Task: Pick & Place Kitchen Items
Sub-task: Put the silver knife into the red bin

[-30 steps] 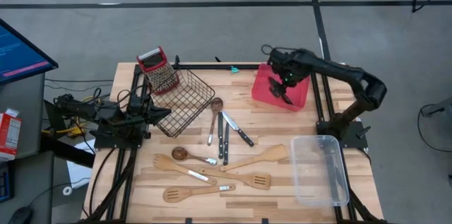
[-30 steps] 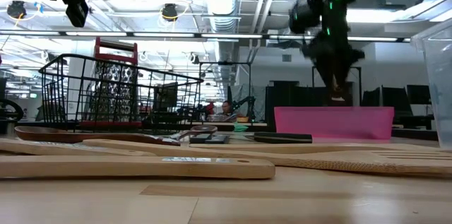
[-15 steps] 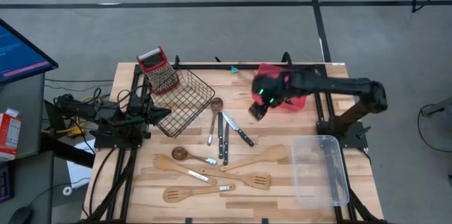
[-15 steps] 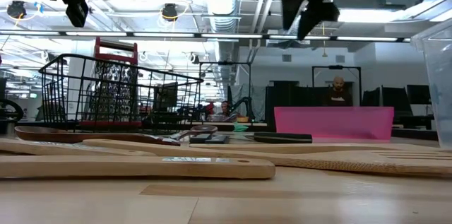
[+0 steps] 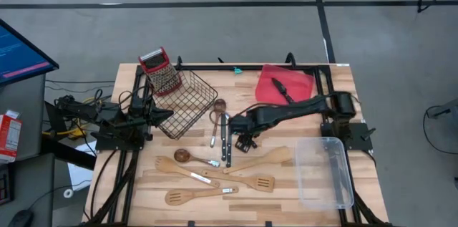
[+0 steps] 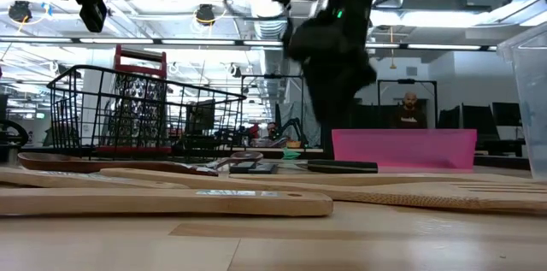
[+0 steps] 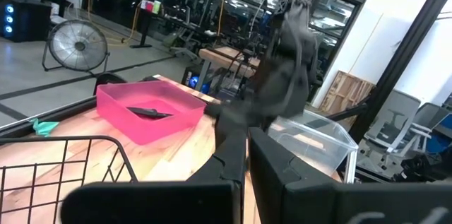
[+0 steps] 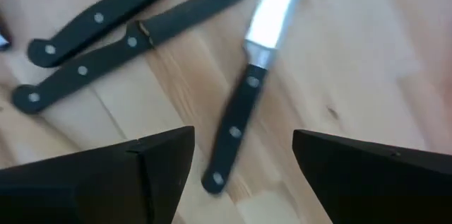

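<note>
right gripper spread wide, empty, above black-handled knife at table centre, its blade tip cut off, two more knives alongside, left gripper clenched by wire basket, utensil in red tray indistinct

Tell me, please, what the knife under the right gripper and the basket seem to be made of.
The knife seems to have a shiny steel blade, which reflects the light, and a matte black handle with pale rivets, perhaps plastic. The basket looks like thin black wire, probably coated metal: an open grid one sees through.
</note>
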